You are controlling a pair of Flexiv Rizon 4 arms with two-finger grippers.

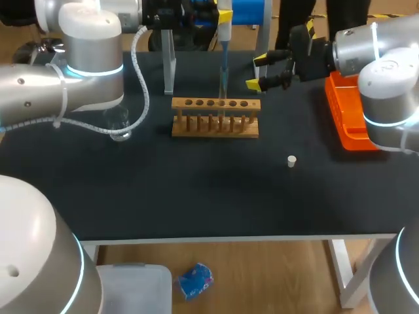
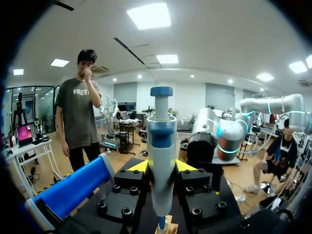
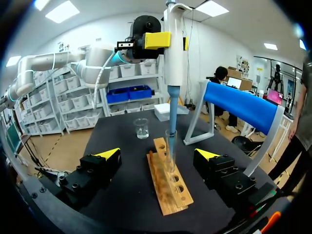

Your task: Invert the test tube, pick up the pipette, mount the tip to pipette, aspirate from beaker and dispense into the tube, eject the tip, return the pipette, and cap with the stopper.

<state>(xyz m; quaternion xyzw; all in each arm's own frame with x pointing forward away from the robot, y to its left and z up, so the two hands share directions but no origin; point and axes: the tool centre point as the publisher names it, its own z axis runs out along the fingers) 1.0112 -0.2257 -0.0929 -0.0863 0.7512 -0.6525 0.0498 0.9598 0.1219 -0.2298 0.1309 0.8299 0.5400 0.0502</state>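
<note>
In the head view the top of the pipette, above the rack, was cut off by the edge. From the left wrist only a sliver of the rack was seen, the tube under the pipette being hidden. The level in the beaker, left of the rack, could not be told. The white piece in front of the rack, perhaps the stopper, was too small to be identified.

Left wrist view: my left gripper is clamped on the pipette, a yellow fingertip pressed to each side of its white and blue body. The pipette stands upright with its blue plunger cap on top. Its narrow blue lower end meets the wooden rack; can't tell if they touch. A blue roller lies beside the gripper. My right arm is ahead.
</note>
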